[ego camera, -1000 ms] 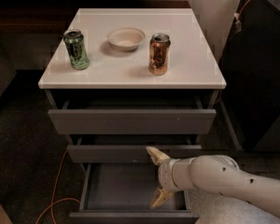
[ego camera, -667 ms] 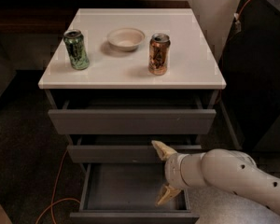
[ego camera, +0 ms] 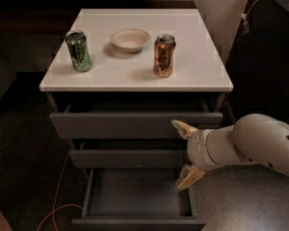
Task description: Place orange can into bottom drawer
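I see the tall, slim copper-orange metallic can with a silver top standing upright on the white cabinet top, at about four o'clock from the shallow cream paper bowl. Nothing grips or touches it. A green can of the same size stands at about eight o'clock from the bowl, well apart from the orange one.

The lowest dark grey flat-fronted drawer is pulled well out with its dark interior showing. I judge it stands open so the can has somewhere to land. The two drawers above it are out only a little.

My two-finger gripper sits on the end of the white rounded arm. It hangs at about five o'clock from the orange can, in front of the middle drawer's right end and above the right side of the open drawer. Its tan fingers are spread wide, one high and one low, and there is nothing between them. I can't tell whether the upper one touches a drawer front. To my eye the pick is not yet begun.
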Motion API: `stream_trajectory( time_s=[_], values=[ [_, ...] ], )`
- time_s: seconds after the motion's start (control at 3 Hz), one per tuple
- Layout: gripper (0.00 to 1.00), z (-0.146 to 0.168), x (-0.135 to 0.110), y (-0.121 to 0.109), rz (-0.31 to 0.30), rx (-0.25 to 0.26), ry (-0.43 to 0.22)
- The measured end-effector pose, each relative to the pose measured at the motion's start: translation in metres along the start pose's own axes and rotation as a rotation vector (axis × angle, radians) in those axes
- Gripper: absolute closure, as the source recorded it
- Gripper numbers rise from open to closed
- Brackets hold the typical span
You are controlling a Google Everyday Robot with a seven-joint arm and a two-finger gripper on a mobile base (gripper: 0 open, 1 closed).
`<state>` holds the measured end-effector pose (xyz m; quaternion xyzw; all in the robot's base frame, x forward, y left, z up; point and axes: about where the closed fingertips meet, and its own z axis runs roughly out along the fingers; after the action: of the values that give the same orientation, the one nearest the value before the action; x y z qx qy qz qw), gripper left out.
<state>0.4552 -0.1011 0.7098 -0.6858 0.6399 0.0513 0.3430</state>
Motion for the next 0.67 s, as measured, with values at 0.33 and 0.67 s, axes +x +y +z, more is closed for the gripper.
stream_trajectory(
  time_s=[0.33, 0.67],
  values=[
    [0.00, -0.035, 0.003, -0.033, 0.038, 0.022, 0.023],
    [0.00, -0.067, -0.001, -0.063, 0.058, 0.051, 0.044]
  ],
)
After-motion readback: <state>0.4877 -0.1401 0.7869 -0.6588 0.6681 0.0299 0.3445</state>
